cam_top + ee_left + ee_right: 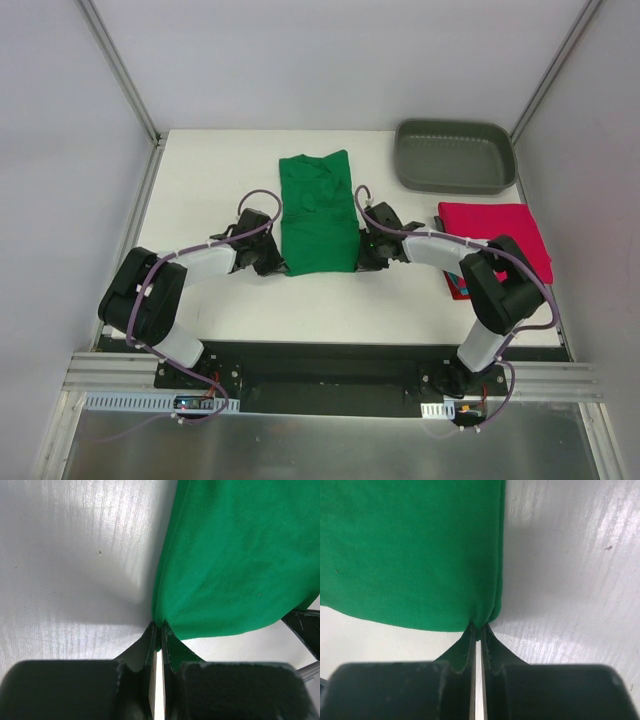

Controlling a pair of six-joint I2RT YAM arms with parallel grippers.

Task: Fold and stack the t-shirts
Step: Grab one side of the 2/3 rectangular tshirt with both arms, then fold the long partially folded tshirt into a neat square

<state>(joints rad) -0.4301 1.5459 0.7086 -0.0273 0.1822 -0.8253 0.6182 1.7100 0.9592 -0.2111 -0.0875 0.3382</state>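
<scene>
A bright green t-shirt (318, 212) lies in a long folded strip in the middle of the white table. My left gripper (277, 262) is shut on its near left corner; the left wrist view shows the green cloth (240, 555) pinched between the closed fingers of that gripper (158, 626). My right gripper (362, 260) is shut on the near right corner, and the green cloth (410, 550) bunches into that gripper's tips (479, 628) in the right wrist view. A crimson-pink folded t-shirt (495, 235) rests at the right edge, with a sliver of teal and red cloth (458, 288) under it.
A grey plastic tray (455, 156) stands at the back right corner. Grey enclosure walls and metal rails border the table (210, 180) on the left, right and back. The right arm's elbow (500, 285) partly covers the pink stack.
</scene>
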